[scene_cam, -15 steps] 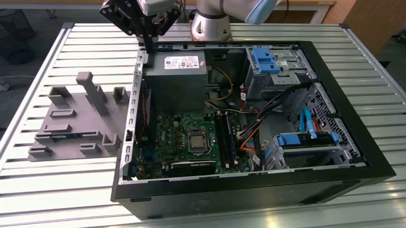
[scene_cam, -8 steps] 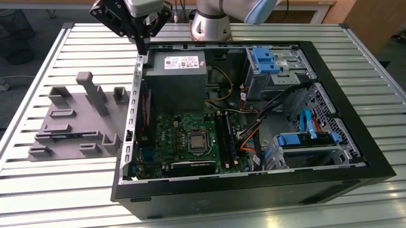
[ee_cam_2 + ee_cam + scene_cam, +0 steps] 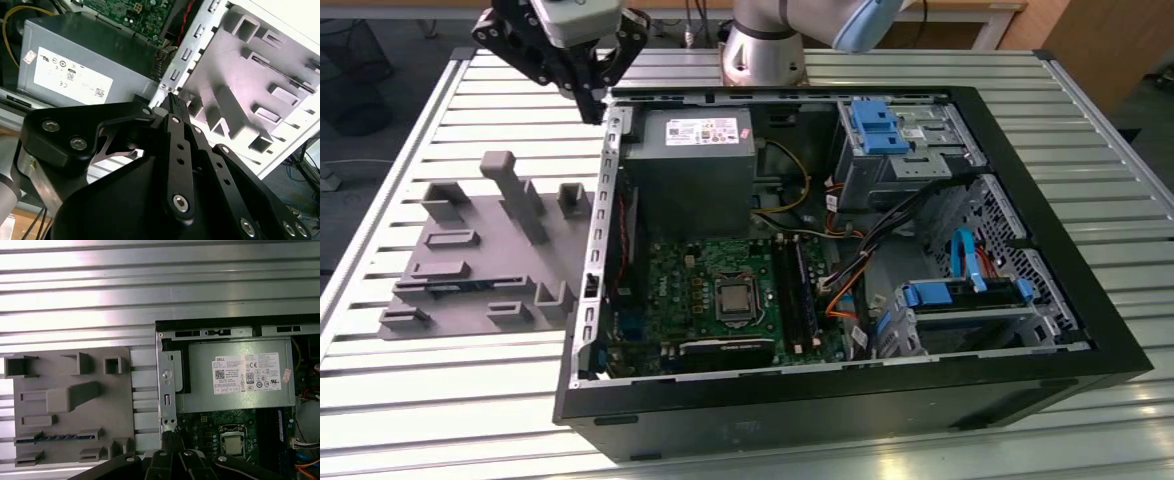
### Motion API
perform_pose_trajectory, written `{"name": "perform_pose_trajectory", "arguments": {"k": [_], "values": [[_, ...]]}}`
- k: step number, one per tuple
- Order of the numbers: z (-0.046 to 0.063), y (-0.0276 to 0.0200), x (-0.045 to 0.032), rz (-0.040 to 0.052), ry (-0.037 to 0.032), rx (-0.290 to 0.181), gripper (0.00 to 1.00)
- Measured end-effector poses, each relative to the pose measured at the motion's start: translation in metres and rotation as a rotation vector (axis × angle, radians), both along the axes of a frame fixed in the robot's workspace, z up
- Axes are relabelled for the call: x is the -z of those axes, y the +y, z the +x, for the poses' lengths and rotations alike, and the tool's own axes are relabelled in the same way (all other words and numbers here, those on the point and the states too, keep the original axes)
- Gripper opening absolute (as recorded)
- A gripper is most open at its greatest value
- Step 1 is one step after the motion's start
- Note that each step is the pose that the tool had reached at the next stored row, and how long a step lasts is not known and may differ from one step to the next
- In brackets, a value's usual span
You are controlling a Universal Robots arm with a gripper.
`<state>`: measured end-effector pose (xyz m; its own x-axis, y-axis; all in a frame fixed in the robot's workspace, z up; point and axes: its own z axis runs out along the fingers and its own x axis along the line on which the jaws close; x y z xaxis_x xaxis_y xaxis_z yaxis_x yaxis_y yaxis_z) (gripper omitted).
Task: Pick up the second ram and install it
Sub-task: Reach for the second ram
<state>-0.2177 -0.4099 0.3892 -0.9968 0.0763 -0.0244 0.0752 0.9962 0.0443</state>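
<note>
One blue second ram [image 3: 56,437] sits edgewise in a near slot of the gray holder [image 3: 70,370], on the exterior view's left of the computer case [image 3: 604,230]. I see my gripper [image 3: 595,108] pinched together, empty, above the case's far left rim. Bare table slats [image 3: 145,407] separate holder and case wall.

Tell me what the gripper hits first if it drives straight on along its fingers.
Probably the case's metal side wall: in the first wrist view the gripper lines up with its edge, between the grey tray and the power supply. Depth is unclear.
</note>
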Motion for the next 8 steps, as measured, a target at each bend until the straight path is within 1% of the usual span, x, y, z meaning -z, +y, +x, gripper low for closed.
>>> {"name": "perform_pose_trajectory", "arguments": {"k": [4,8], "values": [[-0.011,-0.0030,0.0006,0.0000,-0.0001,0.000,0.11],[-0.018,-0.0053,0.0012,0.0000,0.0000,0.000,0.11]]}}
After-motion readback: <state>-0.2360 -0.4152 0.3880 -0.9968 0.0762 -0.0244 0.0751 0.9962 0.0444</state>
